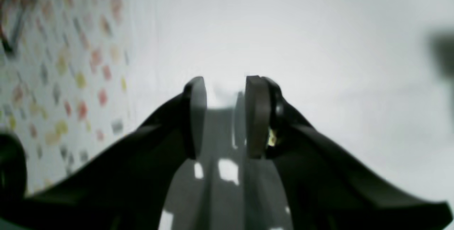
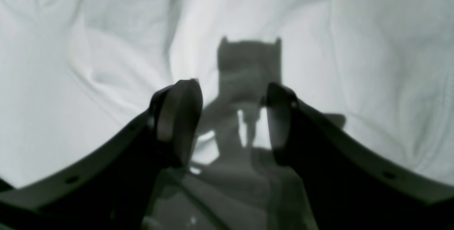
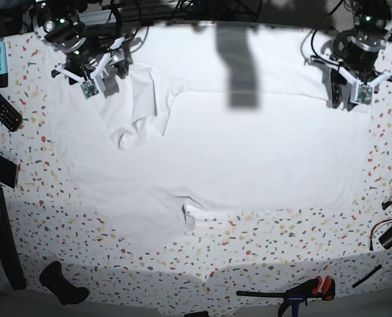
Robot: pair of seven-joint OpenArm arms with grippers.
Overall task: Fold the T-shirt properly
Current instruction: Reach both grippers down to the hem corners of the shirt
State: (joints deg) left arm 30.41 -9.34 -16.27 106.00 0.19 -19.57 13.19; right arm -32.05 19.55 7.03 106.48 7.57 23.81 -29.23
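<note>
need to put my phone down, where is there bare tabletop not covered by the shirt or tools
The speckled tabletop is bare in the front band, between the T-shirt hem and the clamp. A narrower strip runs along the left, between the shirt and the remote. It is crowded at the back corners, under the right gripper and left gripper.

Both arms hang at the far edge: left gripper (image 1: 225,116) at two o'clock, right gripper (image 2: 230,123) at ten o'clock, jaws parted, empty.

Soft matt cloth T-shirt (image 3: 248,152), seemingly cotton
</note>
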